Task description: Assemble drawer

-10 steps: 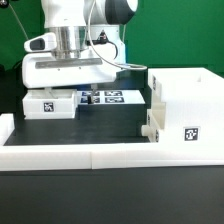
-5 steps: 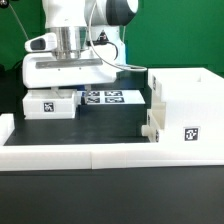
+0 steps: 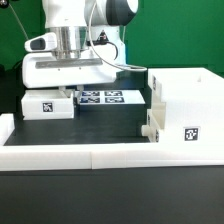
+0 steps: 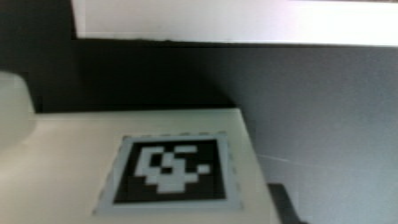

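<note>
A small white tray (image 3: 48,104) with a black-and-white tag on its front stands at the exterior view's left. My gripper (image 3: 62,88) hangs low right over and behind it; the tray hides the left fingertip, so I cannot tell how the jaws stand. The wrist view shows a white tagged surface (image 4: 169,170) very close up, with a dark sliver at its edge. The large white box housing (image 3: 185,108) stands at the exterior view's right, with a tag on its front. No second tray is in view.
The marker board (image 3: 105,97) lies flat behind the tray, between it and the housing. A long low white border wall (image 3: 100,155) runs along the front. The table top is black, and a green backdrop stands behind.
A dark part seen just right of the tray one second ago has gone from sight, and more of the marker board shows now. The tray has shifted slightly left; the housing has not moved.
</note>
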Motion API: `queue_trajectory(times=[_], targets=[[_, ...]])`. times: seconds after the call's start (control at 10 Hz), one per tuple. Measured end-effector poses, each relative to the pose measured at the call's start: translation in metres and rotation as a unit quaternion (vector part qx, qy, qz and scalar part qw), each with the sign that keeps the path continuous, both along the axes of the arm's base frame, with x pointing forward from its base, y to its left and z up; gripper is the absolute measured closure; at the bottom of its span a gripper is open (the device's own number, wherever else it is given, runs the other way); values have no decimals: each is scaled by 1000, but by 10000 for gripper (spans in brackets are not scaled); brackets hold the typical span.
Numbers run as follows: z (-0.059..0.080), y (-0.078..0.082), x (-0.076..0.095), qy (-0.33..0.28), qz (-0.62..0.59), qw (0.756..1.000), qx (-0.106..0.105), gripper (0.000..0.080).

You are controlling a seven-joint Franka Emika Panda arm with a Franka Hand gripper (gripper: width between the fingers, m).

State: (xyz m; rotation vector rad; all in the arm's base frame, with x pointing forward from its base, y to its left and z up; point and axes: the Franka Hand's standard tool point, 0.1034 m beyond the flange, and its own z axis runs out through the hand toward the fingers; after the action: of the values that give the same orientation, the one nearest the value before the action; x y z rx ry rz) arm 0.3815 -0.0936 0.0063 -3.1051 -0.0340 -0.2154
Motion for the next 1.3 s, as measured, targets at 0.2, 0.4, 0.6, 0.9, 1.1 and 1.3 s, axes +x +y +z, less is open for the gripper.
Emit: queue_trajectory(times=[0.2, 0.4, 0.6, 0.9, 1.1, 1.3], targets=[[0, 0, 0, 0, 0, 1000, 0, 758], [0, 0, 0, 0, 0, 1000, 0, 758], [0, 0, 0, 0, 0, 1000, 0, 757], [18, 13, 20, 8, 48, 999, 6, 757], [31, 24, 46, 13, 71, 997, 15, 757], [44, 40, 80, 9, 94, 995, 23, 757]])
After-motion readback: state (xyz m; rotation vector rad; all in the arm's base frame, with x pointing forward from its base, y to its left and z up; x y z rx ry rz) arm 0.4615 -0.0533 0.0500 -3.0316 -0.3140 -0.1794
